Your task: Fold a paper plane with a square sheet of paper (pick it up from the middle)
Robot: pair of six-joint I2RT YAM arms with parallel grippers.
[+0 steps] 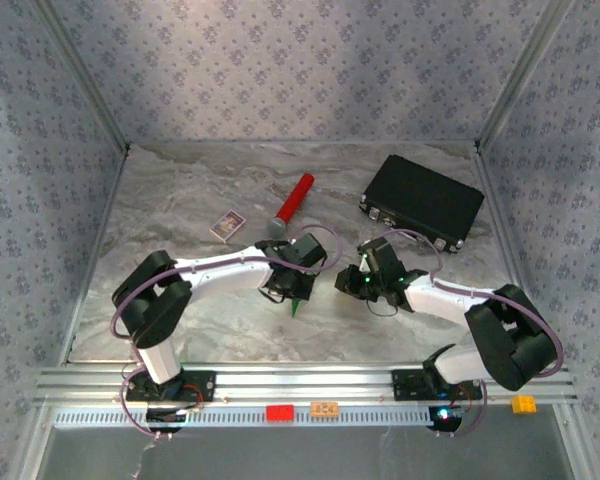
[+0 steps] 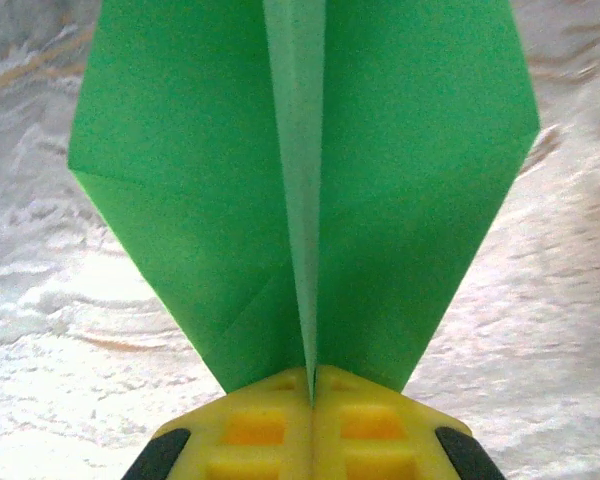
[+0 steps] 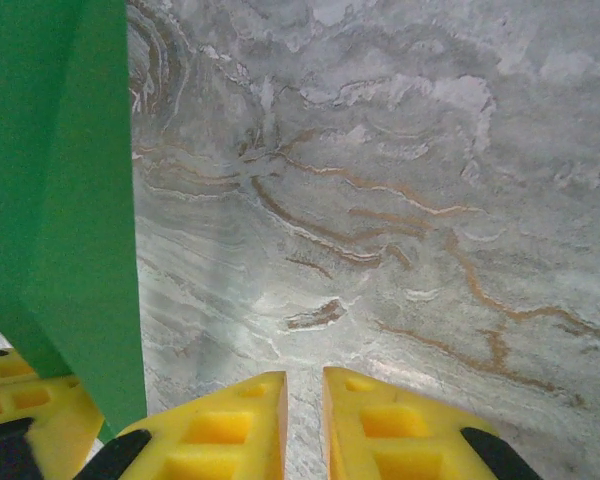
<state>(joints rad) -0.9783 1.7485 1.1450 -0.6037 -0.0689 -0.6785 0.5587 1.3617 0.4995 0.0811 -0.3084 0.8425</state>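
The bright green sheet of paper is folded into a pointed paper plane (image 2: 200, 180) with a raised centre crease. My left gripper (image 2: 312, 395) is shut on that crease at the narrow end, and the two wings spread away from the yellow fingertips. From above, the left gripper (image 1: 298, 285) sits mid-table with a green tip (image 1: 298, 305) poking out below it. My right gripper (image 1: 352, 283) hovers just to its right. In the right wrist view the right gripper (image 3: 305, 400) stands slightly open over bare marble, with nothing between its fingers and the green paper (image 3: 60, 200) at its left.
A red cylinder (image 1: 294, 200) and a small printed card (image 1: 227, 225) lie behind the left gripper. A black case (image 1: 421, 202) sits at the back right. Small red (image 1: 279, 412), orange (image 1: 325, 409) and yellow (image 1: 523, 404) blocks rest on the front rail.
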